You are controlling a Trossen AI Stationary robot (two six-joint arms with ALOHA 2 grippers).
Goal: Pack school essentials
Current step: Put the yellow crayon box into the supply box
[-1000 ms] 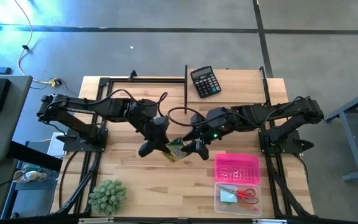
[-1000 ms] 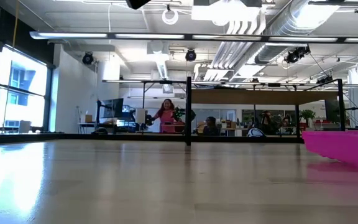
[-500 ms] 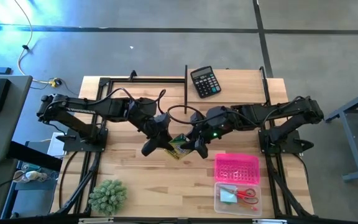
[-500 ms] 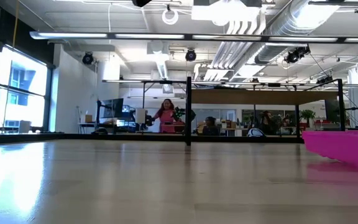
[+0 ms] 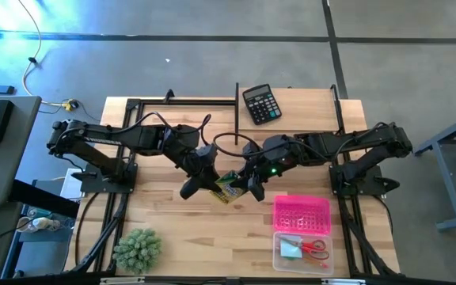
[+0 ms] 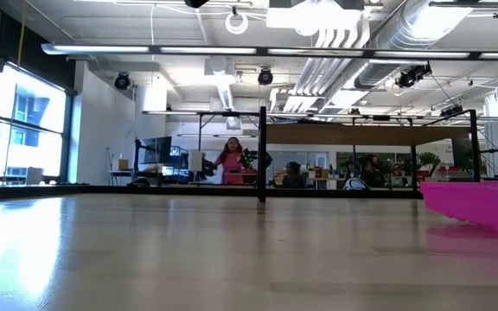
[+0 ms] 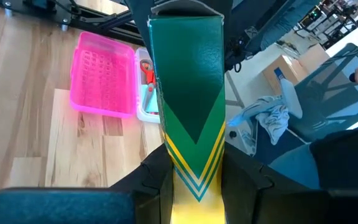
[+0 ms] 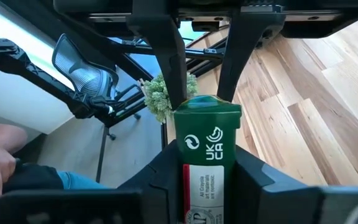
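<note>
A green box with yellow chevrons (image 5: 226, 188) hangs in the air over the middle of the table, between my two grippers. My left gripper (image 5: 212, 185) is shut on the box's left end and my right gripper (image 5: 242, 184) on its right end. The box also shows in the left wrist view (image 7: 188, 93) and in the right wrist view (image 8: 204, 149). Red-handled scissors (image 5: 317, 246) and a light-blue notepad (image 5: 291, 249) lie in a clear container (image 5: 278, 261) at the near right. The pen, pencils and eraser do not show. My left gripper pinches the box's yellow end (image 7: 194, 202) between its two fingers (image 7: 151, 186), one on each side. The fingers come from the table's left and lie along the box. The box is lifted clear of the table. My right gripper pinches the box's opposite end, by the white and red label (image 8: 201, 193), between its two fingers (image 8: 253, 180). The fingers come from the table's right and lie along the box. The green end with the printed marks (image 8: 205, 140) points away from the left gripper.
A pink basket (image 5: 301, 212) stands just right of the grippers, with the clear container on its near side. A black calculator (image 5: 260, 104) lies at the far edge. A green spiky plant (image 5: 137, 249) stands at the near left. A black frame post (image 5: 237, 111) rises behind the grippers.
The left gripper, with the box held in it, has shifted a little toward the table's far edge, then kept still. It stays shut on the box, and the right gripper has just closed on the box too.
</note>
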